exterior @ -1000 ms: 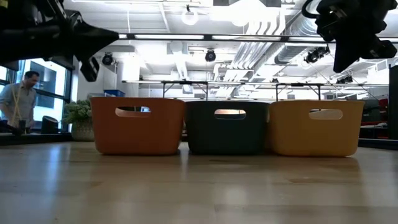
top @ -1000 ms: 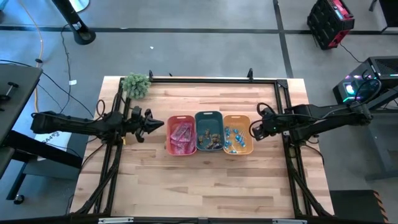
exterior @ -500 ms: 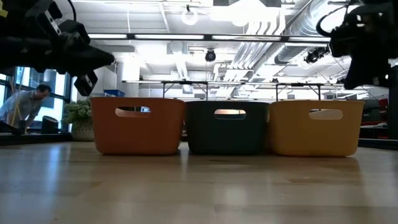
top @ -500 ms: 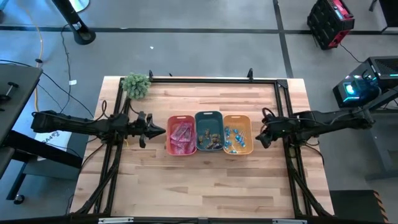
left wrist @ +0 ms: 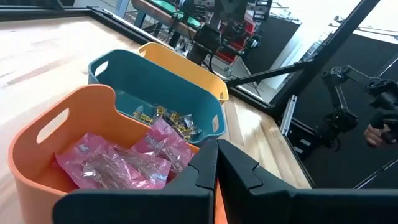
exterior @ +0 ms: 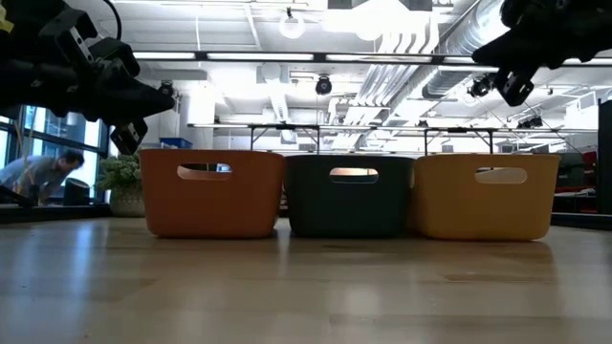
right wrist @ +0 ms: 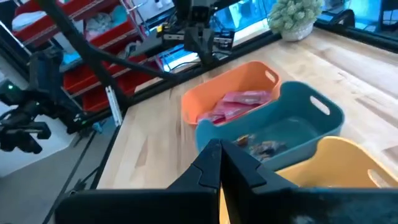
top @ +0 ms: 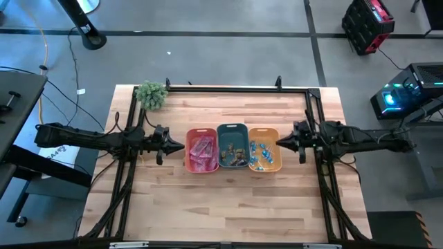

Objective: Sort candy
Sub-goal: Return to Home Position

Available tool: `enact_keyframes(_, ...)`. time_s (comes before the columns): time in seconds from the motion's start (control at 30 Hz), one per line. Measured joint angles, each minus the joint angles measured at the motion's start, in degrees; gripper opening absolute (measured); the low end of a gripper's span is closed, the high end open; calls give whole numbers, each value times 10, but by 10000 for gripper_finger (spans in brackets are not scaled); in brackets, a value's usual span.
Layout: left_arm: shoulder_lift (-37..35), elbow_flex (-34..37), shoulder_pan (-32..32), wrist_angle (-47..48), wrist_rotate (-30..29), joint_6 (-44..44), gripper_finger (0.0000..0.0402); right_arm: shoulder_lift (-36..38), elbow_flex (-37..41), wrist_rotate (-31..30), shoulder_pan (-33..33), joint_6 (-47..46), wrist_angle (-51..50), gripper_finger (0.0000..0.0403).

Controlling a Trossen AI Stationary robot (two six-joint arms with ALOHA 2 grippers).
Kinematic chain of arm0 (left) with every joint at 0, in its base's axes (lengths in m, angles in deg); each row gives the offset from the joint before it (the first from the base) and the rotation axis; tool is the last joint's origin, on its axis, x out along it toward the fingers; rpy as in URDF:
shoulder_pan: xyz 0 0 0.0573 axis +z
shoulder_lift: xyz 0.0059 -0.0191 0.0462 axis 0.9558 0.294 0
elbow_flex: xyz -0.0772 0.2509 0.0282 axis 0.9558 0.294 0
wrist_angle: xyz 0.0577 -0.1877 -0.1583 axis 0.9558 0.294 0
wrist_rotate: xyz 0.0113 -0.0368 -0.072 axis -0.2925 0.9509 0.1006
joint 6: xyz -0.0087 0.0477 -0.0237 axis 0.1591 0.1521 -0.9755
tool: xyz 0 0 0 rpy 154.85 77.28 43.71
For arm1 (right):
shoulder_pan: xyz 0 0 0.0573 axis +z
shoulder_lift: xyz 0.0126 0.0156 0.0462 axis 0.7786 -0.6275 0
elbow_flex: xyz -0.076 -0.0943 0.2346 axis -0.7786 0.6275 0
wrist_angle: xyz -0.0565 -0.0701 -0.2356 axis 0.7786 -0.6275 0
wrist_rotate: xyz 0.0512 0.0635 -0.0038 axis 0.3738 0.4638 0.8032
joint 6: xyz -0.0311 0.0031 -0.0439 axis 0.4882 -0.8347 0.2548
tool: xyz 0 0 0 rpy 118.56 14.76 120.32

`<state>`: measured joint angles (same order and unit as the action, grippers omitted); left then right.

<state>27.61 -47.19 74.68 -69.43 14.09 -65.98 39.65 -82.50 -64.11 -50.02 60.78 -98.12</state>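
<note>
Three bins stand side by side mid-table. The red bin (top: 201,149) holds flat pink packets (left wrist: 118,163). Small brownish pieces (top: 235,155) lie in the teal bin (top: 232,145), and blue-wrapped lollipops (top: 260,153) fill the orange bin (top: 264,149). My left gripper (top: 182,145) hovers shut just left of the red bin, above the table. My right gripper (top: 279,143) hovers shut just right of the orange bin. Neither holds anything.
A green leafy plant (top: 151,94) sits at the far left corner. Black frame rails (top: 228,88) run along the far edge and down both sides. Bare wood (top: 228,204) lies on the near side of the bins. A person (exterior: 38,174) shows in the room beyond.
My right arm rose a little, then levelled out with its fingers pointing at the orange bin. My left gripper sank a little. The bins and candy stayed put.
</note>
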Motion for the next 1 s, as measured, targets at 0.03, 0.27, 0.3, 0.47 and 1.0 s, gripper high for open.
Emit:
enact_keyframes(0.03,0,0,0,0,0,0,1,2,0,14,-7,0,0,0)
enact_keyframes(0.27,0,0,0,0,0,0,1,37,0,73,-13,2,-41,0)
enact_keyframes(0.3,0,0,0,0,0,0,1,46,0,73,-13,11,-47,0)
enact_keyframes(0.47,0,0,0,0,0,0,1,96,0,73,-19,35,-89,0)
enact_keyframes(1.0,0,0,0,0,0,0,1,215,0,65,-26,15,-141,0)
